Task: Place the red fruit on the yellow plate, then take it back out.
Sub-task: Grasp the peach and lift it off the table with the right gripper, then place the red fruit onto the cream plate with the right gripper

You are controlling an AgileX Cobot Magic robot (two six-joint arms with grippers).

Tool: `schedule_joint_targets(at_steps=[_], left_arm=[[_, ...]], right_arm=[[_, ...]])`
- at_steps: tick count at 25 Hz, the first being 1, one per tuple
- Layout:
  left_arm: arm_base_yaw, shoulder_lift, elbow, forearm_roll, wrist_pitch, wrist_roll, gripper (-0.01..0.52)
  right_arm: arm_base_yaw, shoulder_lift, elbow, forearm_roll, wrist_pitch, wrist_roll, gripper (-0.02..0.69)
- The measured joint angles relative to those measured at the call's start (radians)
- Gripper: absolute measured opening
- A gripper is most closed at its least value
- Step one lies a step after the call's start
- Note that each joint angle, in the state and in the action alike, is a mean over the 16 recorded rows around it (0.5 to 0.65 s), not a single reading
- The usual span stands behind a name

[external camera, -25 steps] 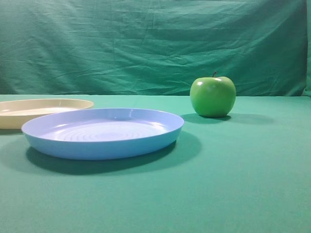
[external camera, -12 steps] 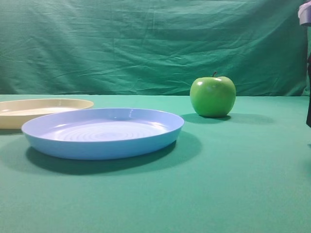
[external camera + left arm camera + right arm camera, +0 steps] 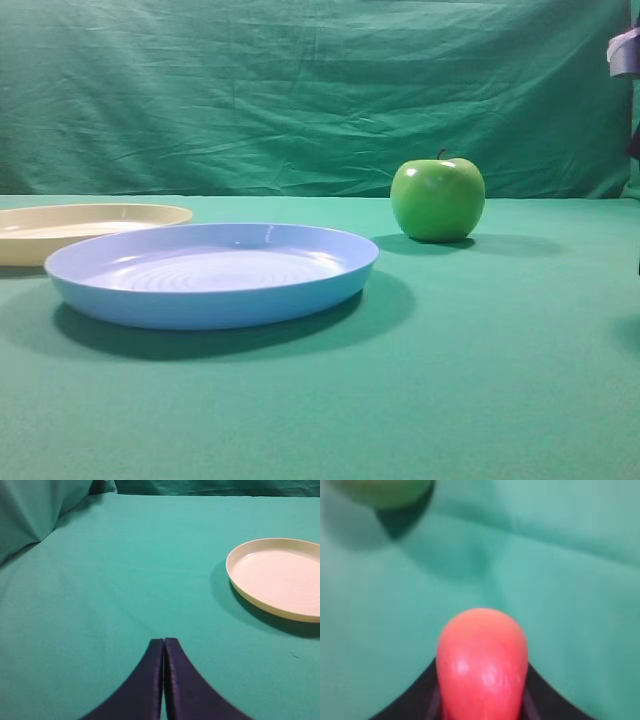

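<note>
Exterior high view: a yellow plate (image 3: 95, 218) lies at the far left of the green table (image 3: 480, 380), just behind and beside a blue plate (image 3: 212, 272). A green apple (image 3: 438, 198) stands well apart to the right. Only a sliver of the right arm (image 3: 626, 52) shows at the right edge; no fruit is seen here.

Left wrist view: the left gripper (image 3: 164, 642) hangs over bare cloth with its jaws pressed together and nothing between them. The yellow plate (image 3: 280, 580) lies ahead and to its right, holding nothing.

Right wrist view: the red fruit (image 3: 482, 662) sits between the jaws of the right gripper (image 3: 481, 700), dark fingers (image 3: 417, 695) flanking it on both sides and apparently closed against it. The picture is blurred, so whether the grip is firm, or the fruit clear of the cloth, cannot be told. The green apple (image 3: 382, 490) is a smear at top left.

The fruit is with the right arm, at the table's right; the plate lies far to the left, past the apple and blue plate, so the carry must run leftward across the table.
</note>
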Motion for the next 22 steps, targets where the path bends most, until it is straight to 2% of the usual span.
schedule_joint_targets(at_steps=[4,9,22], left_arm=[[0.000,0.000,0.000,0.000,0.000,0.000,0.000],[0.000,0.000,0.000,0.000,0.000,0.000,0.000],[0.000,0.000,0.000,0.000,0.000,0.000,0.000]], right_arm=[[0.016,-0.033,-0.113,0.006,0.072,-0.001,0.229],[0.066,-0.074,-0.222,0.014,0.110,-0.005,0.220],[0.314,-0.057,-0.345,0.025,-0.007,-0.028,0.204]])
